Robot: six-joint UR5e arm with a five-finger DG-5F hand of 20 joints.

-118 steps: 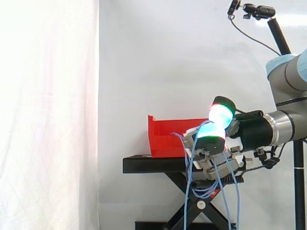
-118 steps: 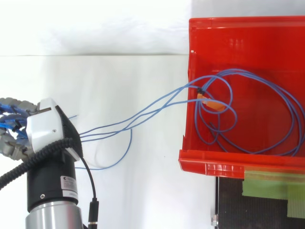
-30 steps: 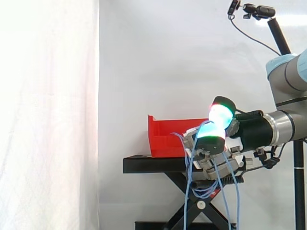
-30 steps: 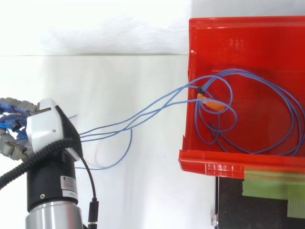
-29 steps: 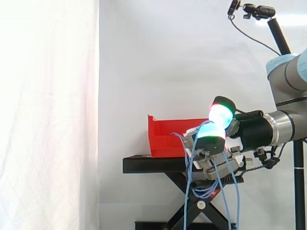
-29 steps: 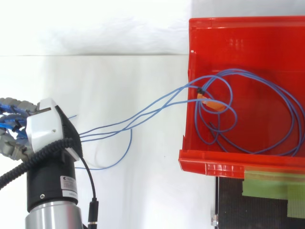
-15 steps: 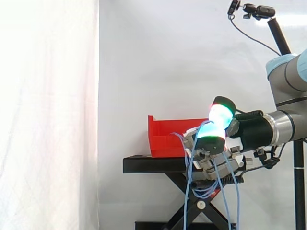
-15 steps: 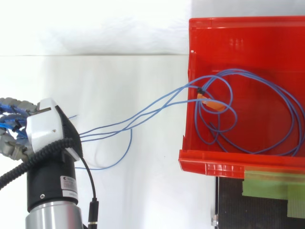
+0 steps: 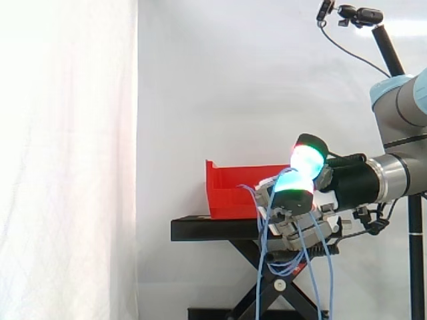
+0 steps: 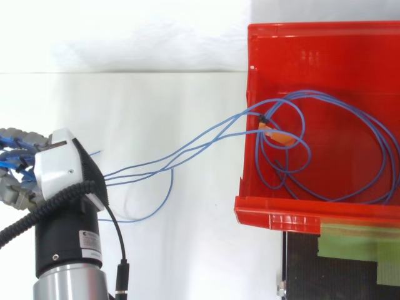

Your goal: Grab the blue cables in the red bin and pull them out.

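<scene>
The red bin (image 10: 325, 50) stands on the black stand (image 9: 213, 229). Blue cables (image 10: 337, 144) lie coiled inside it, tied by a small orange tag, and several strands (image 10: 187, 149) stretch over the bin's left wall out to the hand (image 10: 59, 169) at the far left of the top view. In the side view the hand (image 9: 297, 193) sits in front of the bin, level with its rim, fingers curled round a bunch of blue cable. Loose ends (image 9: 293, 260) hang in loops below the hand. Its fingertips (image 9: 308, 157) glow green and cyan.
A strip of green tape (image 10: 356, 240) lies on the stand just in front of the bin. A white curtain (image 9: 67, 160) hangs to the left, and a camera on a black pole (image 9: 363, 17) stands at the upper right.
</scene>
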